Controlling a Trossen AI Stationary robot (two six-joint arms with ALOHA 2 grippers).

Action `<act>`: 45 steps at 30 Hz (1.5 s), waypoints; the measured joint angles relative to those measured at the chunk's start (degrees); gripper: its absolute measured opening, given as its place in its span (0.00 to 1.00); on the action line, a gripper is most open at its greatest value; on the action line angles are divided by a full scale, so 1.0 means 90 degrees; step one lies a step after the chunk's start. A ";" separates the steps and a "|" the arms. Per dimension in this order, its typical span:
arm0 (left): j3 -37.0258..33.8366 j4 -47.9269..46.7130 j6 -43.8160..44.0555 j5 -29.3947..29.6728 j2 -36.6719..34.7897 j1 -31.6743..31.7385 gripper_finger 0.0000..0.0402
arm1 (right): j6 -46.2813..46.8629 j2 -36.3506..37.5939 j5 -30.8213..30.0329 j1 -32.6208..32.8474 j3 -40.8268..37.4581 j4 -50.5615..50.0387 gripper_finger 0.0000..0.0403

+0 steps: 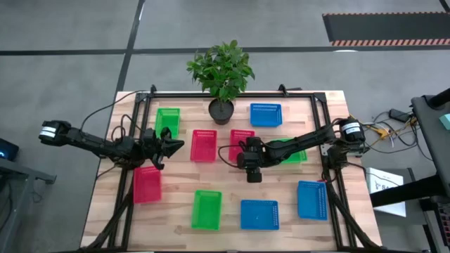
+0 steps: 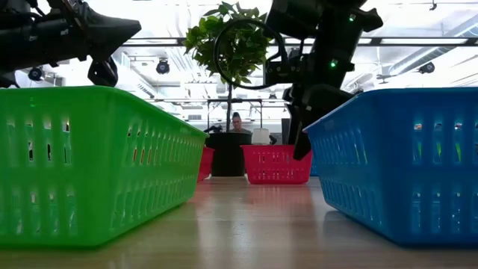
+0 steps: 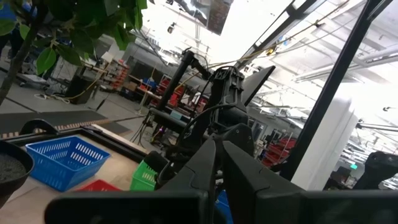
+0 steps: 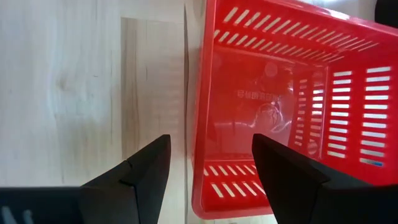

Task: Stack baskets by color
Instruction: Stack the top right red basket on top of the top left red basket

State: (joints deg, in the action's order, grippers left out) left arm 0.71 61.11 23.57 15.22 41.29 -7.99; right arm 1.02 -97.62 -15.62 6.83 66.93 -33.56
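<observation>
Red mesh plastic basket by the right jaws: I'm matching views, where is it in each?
High: red mesh plastic basket mid-table, near black plant pot.
Low: basket centre, right of pot.
Left wrist: cannot tell.
Right wrist: basket ahead of open jaws.
Landmark: pot.

Two dark jointed arms, black cables looped alongside. Left arm (image 1: 105, 145) and right arm (image 1: 302, 140) each carry a pale end cap. Fingers (image 4: 140, 177): black, wedge-shaped.

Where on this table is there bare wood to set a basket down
Bare wood lies between the near-left red basket and the near green basket, and mid-table ahead of the near blue basket. The far row around the plant pot is crowded, with the open right gripper at a red basket.
</observation>
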 joint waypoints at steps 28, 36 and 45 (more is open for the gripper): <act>0.0000 0.0011 -0.0002 0.0000 0.0032 0.0000 0.03 | -0.0094 -0.0002 0.0119 -0.0068 -0.0285 0.0422 0.02; 0.0000 0.0009 -0.0005 0.0000 0.0032 0.0000 0.03 | -0.0011 0.0056 0.0117 -0.0035 0.0067 0.0037 0.02; 0.0002 0.0014 -0.0005 -0.0002 0.0020 -0.0002 0.03 | 0.0114 0.0073 0.0042 0.0202 0.0712 -0.0568 0.02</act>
State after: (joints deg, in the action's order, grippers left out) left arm 0.73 61.24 23.53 15.20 41.47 -8.01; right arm 2.04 -96.97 -15.24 8.64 73.34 -38.67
